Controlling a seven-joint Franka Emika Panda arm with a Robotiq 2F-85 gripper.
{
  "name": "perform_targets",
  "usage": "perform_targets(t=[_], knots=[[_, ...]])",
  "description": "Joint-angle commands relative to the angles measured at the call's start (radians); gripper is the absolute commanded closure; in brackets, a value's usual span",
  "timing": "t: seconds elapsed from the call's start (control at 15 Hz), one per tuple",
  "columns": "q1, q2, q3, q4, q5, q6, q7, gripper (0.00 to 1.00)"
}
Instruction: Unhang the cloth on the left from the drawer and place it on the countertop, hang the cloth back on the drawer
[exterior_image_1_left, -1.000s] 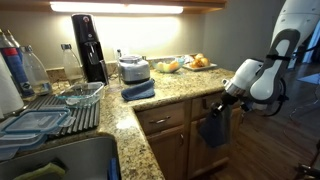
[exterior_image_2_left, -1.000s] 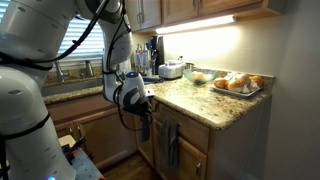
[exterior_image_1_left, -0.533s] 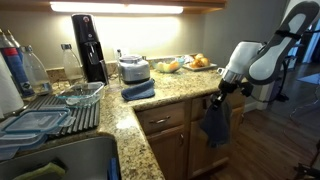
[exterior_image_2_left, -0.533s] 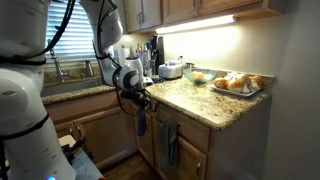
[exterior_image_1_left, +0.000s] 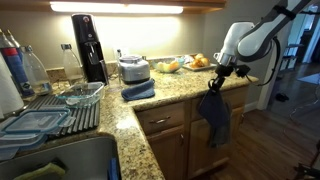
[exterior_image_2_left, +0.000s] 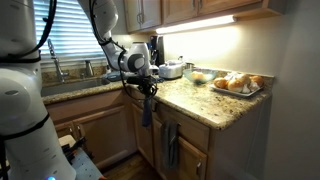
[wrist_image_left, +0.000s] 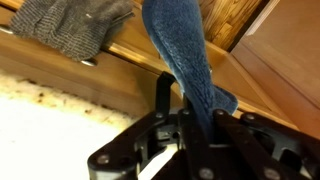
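My gripper (exterior_image_1_left: 217, 78) is shut on the top of the dark slate-blue cloth (exterior_image_1_left: 215, 115), which hangs free in the air beside the corner of the countertop (exterior_image_1_left: 170, 92), about level with its edge. In the other exterior view the gripper (exterior_image_2_left: 146, 90) holds the cloth (exterior_image_2_left: 146, 110) in front of the cabinets. From the wrist, the cloth (wrist_image_left: 185, 50) runs out from between the fingers (wrist_image_left: 161, 92), clear of the wooden drawer (wrist_image_left: 150, 65). The drawer front (exterior_image_1_left: 163, 120) under the counter carries a grey-blue cloth in that exterior view.
A lighter grey-blue cloth (exterior_image_2_left: 170, 145) (wrist_image_left: 75, 25) hangs on the drawer front. On the counter lie a folded blue towel (exterior_image_1_left: 138, 91), a toaster (exterior_image_1_left: 133, 69), a soda maker (exterior_image_1_left: 88, 47) and a tray of food (exterior_image_2_left: 238, 84). A dish rack (exterior_image_1_left: 50, 112) stands by the sink.
The arm has risen with the cloth in its grip: the cloth has gone from drawer height up to the level of the countertop edge, now hanging free.
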Motion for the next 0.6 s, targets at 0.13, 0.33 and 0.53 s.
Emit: perform_targets(t=[0.13,0.33,0.53], knots=[[0.122,-0.061,-0.172,0.122,-0.007,-0.149,0.017,0.96],[0.156,-0.051,-0.229,0.199,-0.038,-0.163,0.050,0.96],[0.183,-0.025,-0.280,0.265,-0.105,-0.135,0.125,0.96]])
